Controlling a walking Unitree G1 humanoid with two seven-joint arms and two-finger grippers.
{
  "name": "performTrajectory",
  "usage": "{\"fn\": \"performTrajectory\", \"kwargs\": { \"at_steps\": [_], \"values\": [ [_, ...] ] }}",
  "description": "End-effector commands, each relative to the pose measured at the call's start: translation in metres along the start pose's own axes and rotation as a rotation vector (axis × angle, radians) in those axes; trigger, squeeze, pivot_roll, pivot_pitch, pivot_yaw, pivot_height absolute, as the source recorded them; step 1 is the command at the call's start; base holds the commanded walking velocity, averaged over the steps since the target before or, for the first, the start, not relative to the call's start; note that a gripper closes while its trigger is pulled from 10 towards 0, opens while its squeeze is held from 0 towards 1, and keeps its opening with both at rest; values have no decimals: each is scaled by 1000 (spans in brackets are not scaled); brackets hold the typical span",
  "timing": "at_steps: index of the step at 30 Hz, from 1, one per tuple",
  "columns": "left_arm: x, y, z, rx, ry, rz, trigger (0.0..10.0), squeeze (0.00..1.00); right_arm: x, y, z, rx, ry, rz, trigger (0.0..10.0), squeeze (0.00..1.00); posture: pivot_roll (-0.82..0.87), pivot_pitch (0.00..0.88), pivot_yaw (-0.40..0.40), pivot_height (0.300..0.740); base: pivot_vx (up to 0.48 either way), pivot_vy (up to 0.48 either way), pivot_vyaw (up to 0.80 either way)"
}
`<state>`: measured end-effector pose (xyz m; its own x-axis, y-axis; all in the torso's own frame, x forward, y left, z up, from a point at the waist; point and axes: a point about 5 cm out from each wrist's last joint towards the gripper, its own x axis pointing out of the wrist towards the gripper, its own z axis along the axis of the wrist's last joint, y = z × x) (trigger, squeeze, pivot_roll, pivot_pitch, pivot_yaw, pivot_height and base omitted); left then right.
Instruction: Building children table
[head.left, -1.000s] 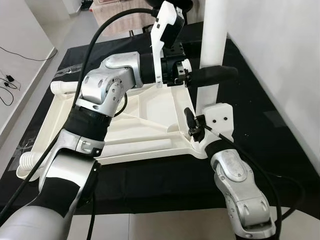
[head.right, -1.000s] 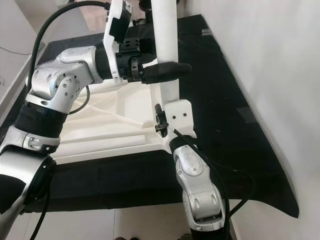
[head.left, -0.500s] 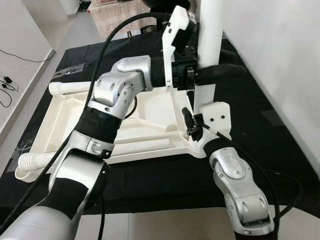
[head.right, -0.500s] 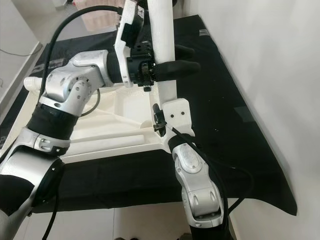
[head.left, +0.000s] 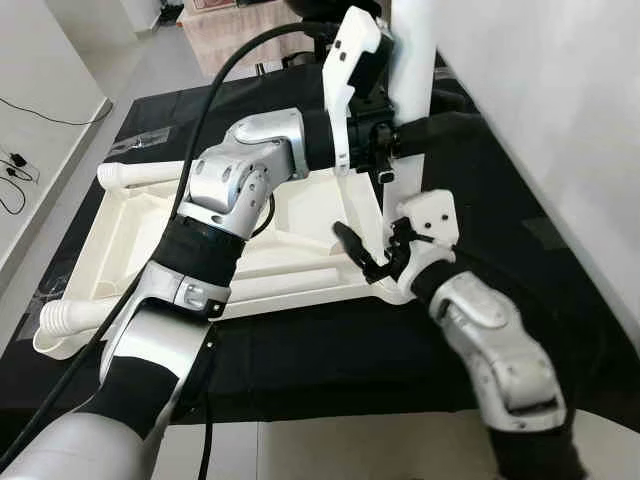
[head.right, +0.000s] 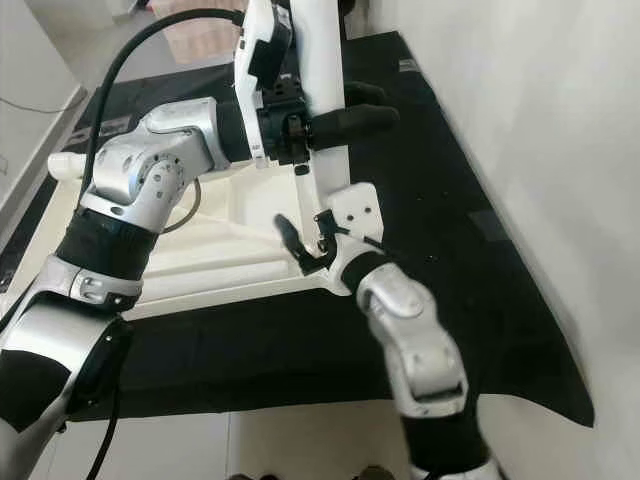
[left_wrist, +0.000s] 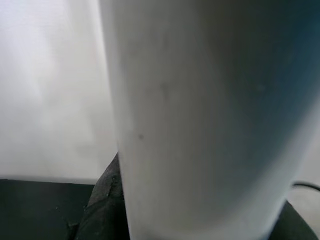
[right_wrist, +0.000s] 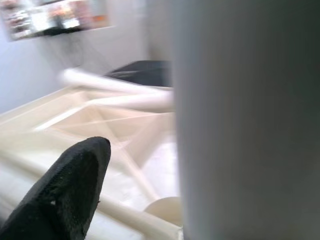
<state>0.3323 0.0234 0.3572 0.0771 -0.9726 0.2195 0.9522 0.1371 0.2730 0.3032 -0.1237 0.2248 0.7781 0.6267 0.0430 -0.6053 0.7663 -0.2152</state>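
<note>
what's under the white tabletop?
A black mat lies under the upturned tabletop, showing all around its edges. Whatever sits beneath the tabletop's middle is covered.

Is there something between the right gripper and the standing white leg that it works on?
Nothing visible. The right gripper is open at the foot of the white leg, beside the corner of the tabletop, with only air between them. The left gripper holds the leg higher up.
</note>
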Motion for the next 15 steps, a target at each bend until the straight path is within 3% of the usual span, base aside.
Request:
{"fn": "performTrajectory", "kwargs": {
  "at_steps": [1,3,7,15],
  "values": [
    [3,-3,0,6,5,-31,0,0,5,0,1,-13,2,144,10000,0,-64,147,133,740,0,0,0],
    [4,-3,1,6,3,-32,0,0,4,-6,1,-34,19,178,10000,0,-64,147,133,740,0,0,0],
    [4,-6,1,3,-1,-40,0,0,4,-15,-2,-89,105,406,10000,0,-59,149,128,740,0,0,0],
    [6,-11,4,1,-15,-53,0,0,15,-20,-4,-40,87,538,10000,0,-45,152,122,740,0,0,0]
  ]
}}
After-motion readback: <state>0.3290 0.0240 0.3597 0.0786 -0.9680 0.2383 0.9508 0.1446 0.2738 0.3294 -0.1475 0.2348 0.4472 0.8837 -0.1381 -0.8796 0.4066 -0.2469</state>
